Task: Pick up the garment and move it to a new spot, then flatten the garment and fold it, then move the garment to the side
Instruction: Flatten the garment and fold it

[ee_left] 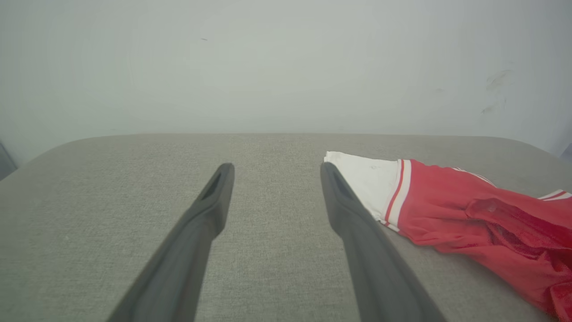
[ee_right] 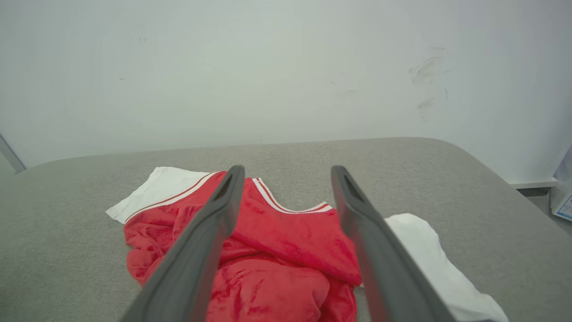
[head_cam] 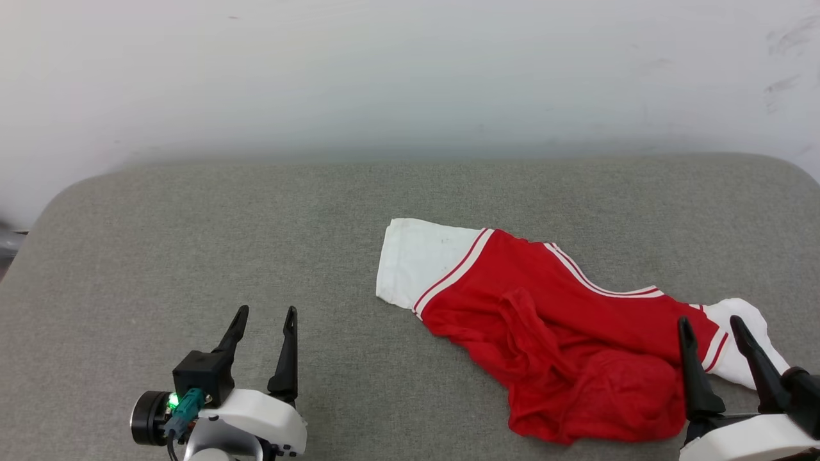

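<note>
The garment [head_cam: 564, 333] is a red jersey with white sleeves and red-white striped trim, lying crumpled on the right half of the grey padded table [head_cam: 192, 224]. Its lettering is hidden in the folds. My left gripper [head_cam: 264, 320] stands open at the lower left, well clear of the cloth; in the left wrist view the garment [ee_left: 469, 214] lies just right of my fingers [ee_left: 357, 214]. My right gripper [head_cam: 710, 326] hovers open over the garment's right end near one white sleeve [head_cam: 743, 346]. From the right wrist, the garment [ee_right: 286, 241] lies between and under the open gripper [ee_right: 286, 172].
A pale wall [head_cam: 410, 77] rises straight behind the table's far edge. The table's corners are rounded, and its left half is bare grey fabric. Beyond the right edge, a white item with blue print [ee_right: 564, 201] sits low by the wall.
</note>
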Motion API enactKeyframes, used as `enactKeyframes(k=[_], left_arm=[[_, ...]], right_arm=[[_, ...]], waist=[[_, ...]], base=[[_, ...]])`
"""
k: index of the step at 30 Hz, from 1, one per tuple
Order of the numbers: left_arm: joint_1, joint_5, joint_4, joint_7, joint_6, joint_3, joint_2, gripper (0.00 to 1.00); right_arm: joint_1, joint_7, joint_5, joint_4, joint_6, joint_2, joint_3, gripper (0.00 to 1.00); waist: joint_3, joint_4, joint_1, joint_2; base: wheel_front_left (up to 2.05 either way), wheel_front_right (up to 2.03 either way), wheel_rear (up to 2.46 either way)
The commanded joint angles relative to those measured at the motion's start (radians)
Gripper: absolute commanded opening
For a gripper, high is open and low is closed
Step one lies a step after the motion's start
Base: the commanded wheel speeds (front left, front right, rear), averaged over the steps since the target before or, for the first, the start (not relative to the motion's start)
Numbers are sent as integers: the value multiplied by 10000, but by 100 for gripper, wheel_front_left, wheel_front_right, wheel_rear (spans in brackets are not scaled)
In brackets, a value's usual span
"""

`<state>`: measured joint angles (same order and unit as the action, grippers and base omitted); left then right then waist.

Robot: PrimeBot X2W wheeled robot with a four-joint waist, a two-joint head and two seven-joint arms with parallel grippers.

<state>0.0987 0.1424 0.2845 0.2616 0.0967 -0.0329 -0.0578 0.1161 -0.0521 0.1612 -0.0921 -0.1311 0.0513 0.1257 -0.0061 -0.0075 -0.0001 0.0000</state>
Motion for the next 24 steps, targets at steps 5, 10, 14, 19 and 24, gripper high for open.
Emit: enactKeyframes(k=[5,10,14,19,24], left_arm=[[766,-191,449,-214,92,-411,-193,100],[2169,-119,1003,-832,230,-820,-381,100],[3212,46,1528,-1349,290,-1156,-478,100],[5027,635,2646,-2383,334,-1905,-802,100],[6571,1936,3898,-3825,329,-2883,-1415,100]], right_arm=[[252,473,-277,-1086,7,-13,-225,100],[-89,664,-234,-1678,7,-12,-397,100],[-279,682,-179,-1799,7,-13,-432,100],[-652,547,-54,-1723,7,-15,-558,100],[-1007,321,116,-1481,5,-15,-814,100]], waist=[[448,-329,1,0],[1184,-717,1,0],[1623,-946,1,0],[2306,-1351,1,0],[2830,-1804,1,0]], base=[[0,0,0],[0,0,0],[0,0,0],[0,0,0],[0,0,0]])
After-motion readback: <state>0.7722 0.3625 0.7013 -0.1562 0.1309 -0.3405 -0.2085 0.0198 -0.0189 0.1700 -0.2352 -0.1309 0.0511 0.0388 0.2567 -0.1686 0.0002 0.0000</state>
